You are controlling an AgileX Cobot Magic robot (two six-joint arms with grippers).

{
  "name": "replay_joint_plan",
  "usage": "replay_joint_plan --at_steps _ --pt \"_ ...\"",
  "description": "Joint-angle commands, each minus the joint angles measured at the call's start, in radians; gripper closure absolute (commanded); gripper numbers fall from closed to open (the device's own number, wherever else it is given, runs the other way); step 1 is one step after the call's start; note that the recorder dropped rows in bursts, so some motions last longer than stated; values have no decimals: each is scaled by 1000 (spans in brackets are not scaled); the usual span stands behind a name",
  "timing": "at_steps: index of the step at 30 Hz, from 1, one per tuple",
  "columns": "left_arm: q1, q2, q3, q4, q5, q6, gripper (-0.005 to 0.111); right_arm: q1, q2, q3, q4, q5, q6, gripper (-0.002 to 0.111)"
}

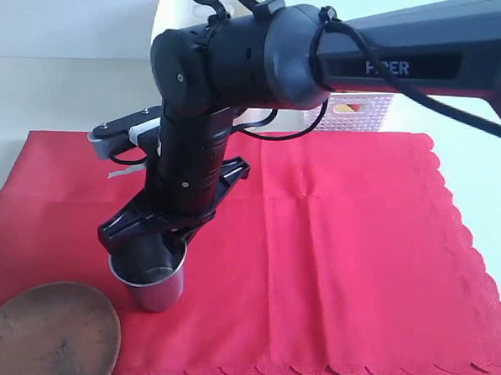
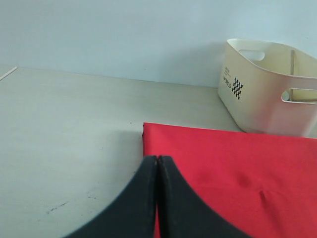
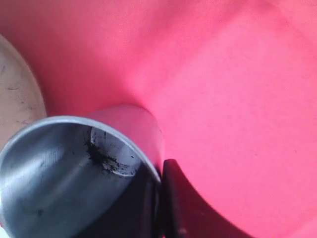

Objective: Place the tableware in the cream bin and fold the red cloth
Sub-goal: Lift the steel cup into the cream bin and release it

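The steel cup (image 1: 149,283) (image 3: 59,168) stands upright on the red cloth (image 1: 340,243) at the front left. My right gripper (image 1: 161,248) (image 3: 161,168) reaches across from the right and is shut on the cup's rim, one finger inside and one outside. Whether the cup touches the cloth I cannot tell. The brown wooden plate (image 1: 50,332) (image 3: 15,99) lies just beside it at the front left corner. The cream bin (image 1: 167,19) (image 2: 262,94) stands behind the cloth (image 2: 237,168). My left gripper (image 2: 157,158) is shut and empty over the cloth's corner.
A white lattice basket (image 1: 364,109) sits at the back right edge of the cloth. A thin wooden stick (image 2: 292,62) leans inside the cream bin. Bare pale tabletop (image 2: 64,129) lies left of the cloth. The right arm (image 1: 240,61) hides the back middle.
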Motion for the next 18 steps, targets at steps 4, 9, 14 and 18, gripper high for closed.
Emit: replay_joint_plan --at_steps 4,9,14,18 --pt "-4 -5 0 6 -8 0 104 1 -3 5 -1 -7 -1 108" --pt "-4 -5 0 6 -8 0 104 1 -3 5 -1 -7 -1 108" --pt "-4 -5 0 5 -8 0 104 1 -3 5 -1 -11 -1 108" --pt "-4 -5 0 5 -8 0 104 1 -8 2 14 -15 -1 108"
